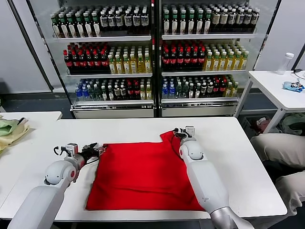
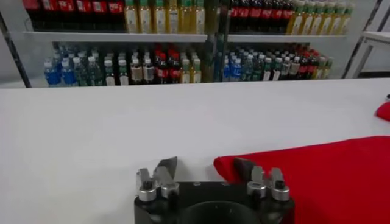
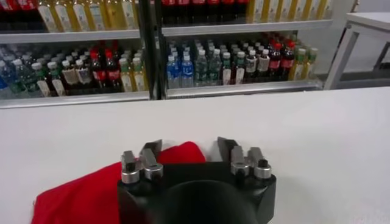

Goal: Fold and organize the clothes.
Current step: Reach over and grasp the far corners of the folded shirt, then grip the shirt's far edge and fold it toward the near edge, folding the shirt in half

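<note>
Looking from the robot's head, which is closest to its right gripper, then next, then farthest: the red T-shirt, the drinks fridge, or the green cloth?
1. Red T-shirt: right at the right gripper, mid-table.
2. Drinks fridge: behind the table.
3. Green cloth: far left edge, on the neighbouring table.

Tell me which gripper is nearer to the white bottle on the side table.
Right. The right gripper is at the shirt's far corner, closer to the bottle; the left gripper is at its opposite edge.

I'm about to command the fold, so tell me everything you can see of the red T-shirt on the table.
The red T-shirt lies flat on the white table, plain side up, a soft bright cotton-like fabric with few wrinkles. One sleeve sticks out at its far right corner, by the right gripper. The left gripper sits at its far left corner, one finger over the cloth edge. Neither grips it.
</note>
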Robot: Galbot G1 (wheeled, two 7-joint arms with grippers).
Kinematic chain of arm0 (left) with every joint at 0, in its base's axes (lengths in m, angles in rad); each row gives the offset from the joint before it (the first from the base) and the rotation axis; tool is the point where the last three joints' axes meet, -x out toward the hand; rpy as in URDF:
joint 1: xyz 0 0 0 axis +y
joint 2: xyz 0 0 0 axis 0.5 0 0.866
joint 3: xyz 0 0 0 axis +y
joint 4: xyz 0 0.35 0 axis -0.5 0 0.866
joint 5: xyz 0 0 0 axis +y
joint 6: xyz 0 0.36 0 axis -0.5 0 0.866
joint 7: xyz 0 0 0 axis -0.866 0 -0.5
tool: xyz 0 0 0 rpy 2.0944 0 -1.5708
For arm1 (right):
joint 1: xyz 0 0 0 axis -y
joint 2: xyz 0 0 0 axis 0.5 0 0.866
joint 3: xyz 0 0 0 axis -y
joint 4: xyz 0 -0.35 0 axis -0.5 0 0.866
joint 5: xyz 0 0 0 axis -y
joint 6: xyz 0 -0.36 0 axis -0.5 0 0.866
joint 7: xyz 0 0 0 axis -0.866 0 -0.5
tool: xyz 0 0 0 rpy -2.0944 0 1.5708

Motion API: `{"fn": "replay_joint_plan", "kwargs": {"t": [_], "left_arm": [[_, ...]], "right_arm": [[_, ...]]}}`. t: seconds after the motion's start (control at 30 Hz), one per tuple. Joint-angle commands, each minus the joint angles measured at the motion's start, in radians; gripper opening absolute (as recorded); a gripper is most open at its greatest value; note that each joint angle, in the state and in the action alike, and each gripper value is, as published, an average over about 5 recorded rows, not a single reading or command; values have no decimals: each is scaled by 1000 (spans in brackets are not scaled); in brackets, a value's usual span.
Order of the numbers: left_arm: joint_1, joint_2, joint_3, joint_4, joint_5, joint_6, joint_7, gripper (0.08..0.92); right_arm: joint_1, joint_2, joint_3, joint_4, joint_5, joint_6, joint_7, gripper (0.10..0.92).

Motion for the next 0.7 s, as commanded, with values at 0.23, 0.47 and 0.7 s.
{"fn": "replay_joint_plan", "kwargs": {"t": [0.23,0.47,0.7], "left_arm": [[10,-2,3,-7,15,3,10,333],[82,23,-38,-92,-92,-97,-31,138],[251,94,-78,-305,-170,-151,-99,84]], "right_arm": [[-12,4,-1,34,13,-5,13,266],[-131,-92,-20,343,-2,71,-6,120],[-360,-269,1,824,158,-36,47,117]]}}
